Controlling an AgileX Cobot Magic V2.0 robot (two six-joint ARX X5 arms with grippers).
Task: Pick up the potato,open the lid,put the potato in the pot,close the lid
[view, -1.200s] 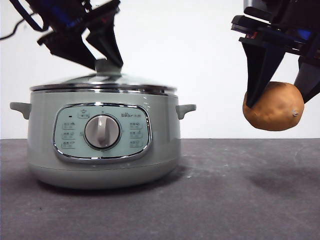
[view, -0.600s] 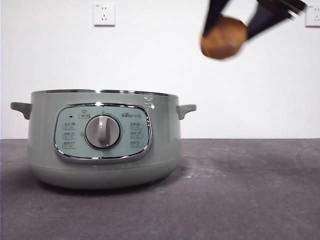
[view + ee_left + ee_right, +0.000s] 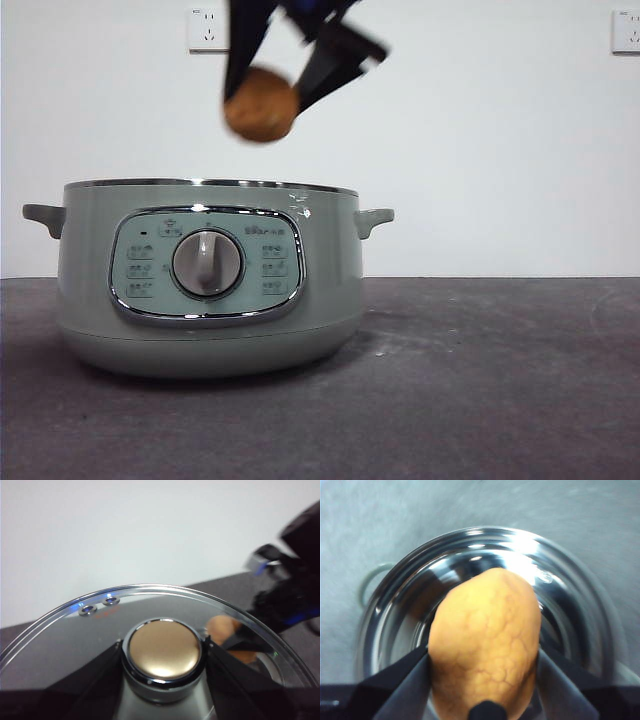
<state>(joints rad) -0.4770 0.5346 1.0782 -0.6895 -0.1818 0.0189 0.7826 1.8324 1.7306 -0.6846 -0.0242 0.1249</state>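
White wall with two sockets backs a dark grey worktop (image 3: 480,400), on which stands the large round sage-green electric pot (image 3: 208,290) with its chrome-framed panel and grey dial, its mouth uncovered. Above that mouth hangs the right gripper (image 3: 275,85), its black fingers (image 3: 395,690) clamped on either side of the smooth orange-brown oval potato (image 3: 261,103); the right wrist view looks straight past the tuber into the shiny steel bowl, so the potato sits over the opening, seemingly nearer the centre than the wall. The left gripper (image 3: 162,652) is out of the front view; its fingers (image 3: 90,672) are closed around the round knob of the shallow domed glass lid (image 3: 75,630) with its chrome rim, held up clear of the cooker. The step in hand looks to be the drop into the pot. Doing it well probably means lowering the tuber below the chrome rim before the fingers part, so it settles on the bowl floor instead of falling and bouncing, and keeping the lid held off to the side until the right arm has climbed out
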